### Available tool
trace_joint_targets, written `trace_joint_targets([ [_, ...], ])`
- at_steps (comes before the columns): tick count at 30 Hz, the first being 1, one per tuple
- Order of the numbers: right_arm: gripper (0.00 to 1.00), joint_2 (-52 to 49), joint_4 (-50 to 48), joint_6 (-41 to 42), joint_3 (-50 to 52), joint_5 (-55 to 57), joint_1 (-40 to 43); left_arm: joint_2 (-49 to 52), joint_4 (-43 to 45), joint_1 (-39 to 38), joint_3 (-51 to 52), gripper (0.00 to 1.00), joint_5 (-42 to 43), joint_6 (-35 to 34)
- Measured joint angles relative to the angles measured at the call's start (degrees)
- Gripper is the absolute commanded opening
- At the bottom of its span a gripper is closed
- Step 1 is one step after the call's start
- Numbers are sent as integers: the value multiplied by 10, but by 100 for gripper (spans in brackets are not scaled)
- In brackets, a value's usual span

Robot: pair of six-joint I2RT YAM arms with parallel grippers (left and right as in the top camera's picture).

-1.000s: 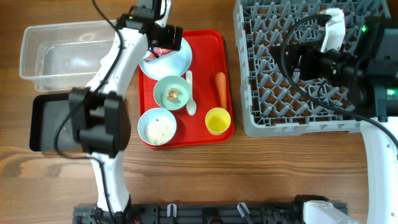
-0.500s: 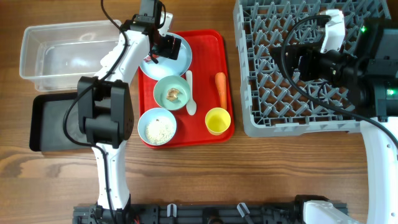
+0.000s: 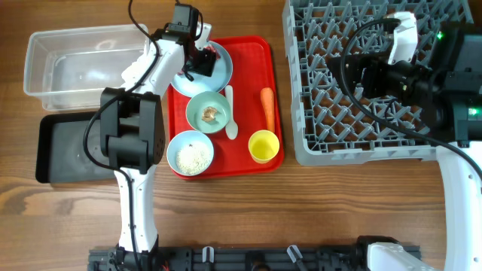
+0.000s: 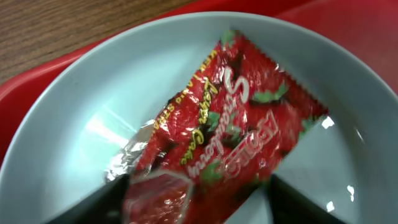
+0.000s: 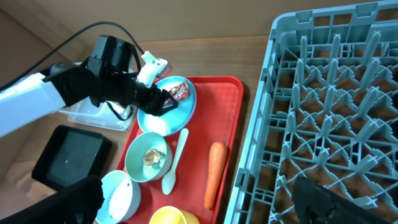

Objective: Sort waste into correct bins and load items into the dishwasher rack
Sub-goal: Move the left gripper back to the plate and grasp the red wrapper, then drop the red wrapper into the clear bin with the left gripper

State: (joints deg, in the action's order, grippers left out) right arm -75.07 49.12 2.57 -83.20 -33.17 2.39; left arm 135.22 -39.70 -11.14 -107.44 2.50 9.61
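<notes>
Between the left end effector's [image 4: 196, 196] wide-spread, empty fingers [image 4: 298, 205] lies the red wrapper [image 4: 230, 124] on the pale-blue plate [image 4: 81, 99]; best to pinch only the foil's near end.

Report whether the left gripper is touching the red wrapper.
Cannot tell. Left wrist view: the left gripper straddles the red wrapper on the plate, open; blur hides whether either finger meets it.
</notes>
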Motion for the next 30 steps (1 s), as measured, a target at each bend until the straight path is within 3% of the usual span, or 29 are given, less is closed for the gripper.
trace_joint_targets([
  [3,100,0,0,0,0,5,0,0,-5,0,0,6,0,-1],
  [4,100,0,0,0,0,7,0,0,-6,0,0,4,0,2],
  [12,100,0,0,0,0,13,0,-2,-19,0,-3,4,2,-7],
  [20,100,0,0,0,0,13,0,-59,-128,11,-36,4,-11,-68],
  [25,100,0,0,0,0,13,0,-176,-169,64,-61,4,-23,-111],
  [30,100,0,0,0,0,13,0,-219,-186,129,-68,4,-38,-123],
])
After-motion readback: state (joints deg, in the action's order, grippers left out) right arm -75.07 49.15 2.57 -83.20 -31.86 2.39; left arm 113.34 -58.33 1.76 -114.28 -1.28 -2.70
